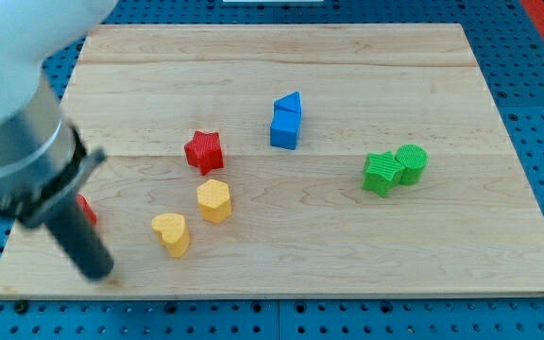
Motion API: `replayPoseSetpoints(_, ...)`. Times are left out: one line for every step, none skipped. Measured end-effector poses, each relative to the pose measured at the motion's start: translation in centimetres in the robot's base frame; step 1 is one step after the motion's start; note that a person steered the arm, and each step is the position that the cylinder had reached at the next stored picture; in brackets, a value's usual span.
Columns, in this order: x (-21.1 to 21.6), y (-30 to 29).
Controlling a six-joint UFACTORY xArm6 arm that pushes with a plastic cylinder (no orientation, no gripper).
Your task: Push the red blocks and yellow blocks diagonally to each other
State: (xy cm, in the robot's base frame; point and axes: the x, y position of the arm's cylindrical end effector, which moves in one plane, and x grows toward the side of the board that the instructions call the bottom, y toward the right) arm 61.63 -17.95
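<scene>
The pale wooden bench point(366, 255) carries four task blocks. Taking the red star-shaped block point(203, 150) as landmark: the yellow hexagon-like block point(214, 200) sits just below it and a touch toward the view's right, close but apart. The yellow heart-shaped block point(171, 234) lies farther down and toward the view's left of the star, near the hexagon-like one. A second red block point(87, 210), its shape mostly hidden behind the rod, lies well to the left of the star and lower.

I judge the task partly done: star and yellow pair already form a rough slanted group, but the hidden red block is still apart and needs bringing in.

These blocks are squat, with no clear long axis; the star has one arm pointing toward the view's top, and I cannot tell which way the heart's point faces.

My tip point(99, 275) rests far down-left of the star, just below the hidden red block and left of the heart, touching neither as far as I can see. There is no pincer on this arm, so nothing is clenched or released.
</scene>
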Motion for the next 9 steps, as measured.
replayPoseSetpoints(-2.4, -3.2)
replayPoseSetpoints(-4.9, -7.3)
replayPoseSetpoints(-4.7, -7.4)
replayPoseSetpoints(-5.9, -6.5)
replayPoseSetpoints(-10.6, -4.3)
replayPoseSetpoints(-12.9, 0.6)
replayPoseSetpoints(-12.4, 2.5)
replayPoseSetpoints(-11.1, 1.2)
replayPoseSetpoints(-13.0, 4.5)
